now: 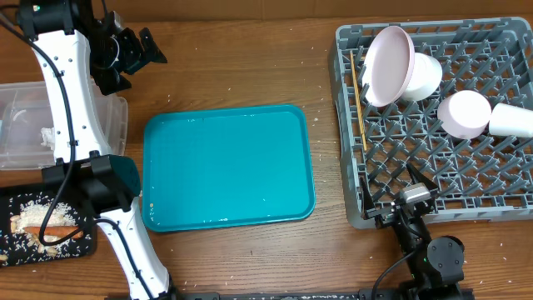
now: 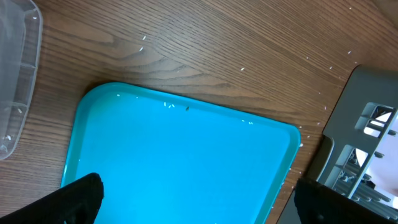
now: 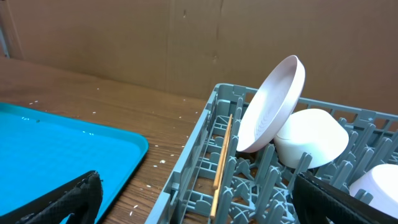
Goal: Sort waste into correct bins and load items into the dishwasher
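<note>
- The dish rack (image 1: 343, 125) takes up the right edge of the desk, and all the dishes are in it.
- The big plate (image 1: 390, 65) stands tilted on its rim in the rack's far-left part, leaning on the bowl (image 1: 426, 77) right next to it.
- The small bowl (image 1: 464, 114) and the cup (image 1: 512, 121) are further toward the right edge. The cup is on its side.
- The chopsticks (image 1: 358, 100) lie along the rack's left side, just beside the big plate.
- The teal tray (image 1: 225, 167) sits in the middle of the desk with no items on it.
- The clear tub (image 1: 17, 125) is at the left edge. There's something whitish inside, but I can't tell what.
- The black tray (image 1: 17, 196) is in the near-left corner, holding the carrot (image 1: 50, 223) and some pale food scraps (image 1: 33, 208).
- The left gripper (image 2: 208, 202) is up by the far-left corner. Its wrist view looks down over the teal tray. Its fingers (image 2: 74, 202) are spread wide with nothing between them.
- The right gripper (image 3: 205, 202) is by the rack's near-left corner, also spread wide and empty.
</note>
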Controlling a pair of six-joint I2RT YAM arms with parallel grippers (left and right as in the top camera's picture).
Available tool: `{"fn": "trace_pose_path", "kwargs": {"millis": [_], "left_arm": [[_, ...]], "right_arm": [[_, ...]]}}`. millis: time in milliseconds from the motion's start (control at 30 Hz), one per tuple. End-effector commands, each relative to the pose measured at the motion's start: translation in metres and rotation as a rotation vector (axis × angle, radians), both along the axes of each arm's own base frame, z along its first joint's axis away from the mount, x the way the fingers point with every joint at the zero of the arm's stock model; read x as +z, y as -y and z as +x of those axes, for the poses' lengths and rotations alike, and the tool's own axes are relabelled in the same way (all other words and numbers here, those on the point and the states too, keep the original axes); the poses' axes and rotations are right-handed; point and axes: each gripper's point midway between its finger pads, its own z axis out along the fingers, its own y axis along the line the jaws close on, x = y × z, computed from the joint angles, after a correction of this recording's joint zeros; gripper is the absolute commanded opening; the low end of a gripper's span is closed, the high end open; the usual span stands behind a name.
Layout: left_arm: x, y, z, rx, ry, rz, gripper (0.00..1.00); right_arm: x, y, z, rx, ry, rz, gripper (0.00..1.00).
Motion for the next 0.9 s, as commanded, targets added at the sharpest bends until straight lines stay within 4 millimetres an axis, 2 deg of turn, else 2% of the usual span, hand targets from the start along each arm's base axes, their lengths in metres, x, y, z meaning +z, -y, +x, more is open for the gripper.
{"fn": "trace_pose_path", "kwargs": {"millis": [0,167,300,467,567,700,867], "left_arm": [[-0.003,0.005,0.001,-0.024,-0.004,-0.009,1.00],[-0.007,-0.003,0.000,-0.028,-0.011,0.043,1.00],[-0.006,0.005,0.002,-0.055,0.001,0.050,1.00],[-0.003,0.034,0.012,-0.253,0.088,0.097,1.00],[0.002,0.063,0.014,-0.418,0.147,0.164,1.00],[0.014,0.077,0.009,-0.449,0.171,0.203,1.00],[0.038,0.082,0.002,-0.434,0.224,0.179,1.00]], "right_arm": [[-0.001,0.001,0.000,-0.006,0.006,0.006,1.00],[-0.001,0.001,0.000,-0.006,0.006,0.006,1.00],[-0.001,0.001,0.000,-0.006,0.006,0.006,1.00],[-0.001,0.001,0.000,-0.006,0.006,0.006,1.00],[-0.001,0.001,0.000,-0.006,0.006,0.006,1.00],[-0.001,0.001,0.000,-0.006,0.006,0.006,1.00],[-0.001,0.001,0.000,-0.006,0.006,0.006,1.00]]}}
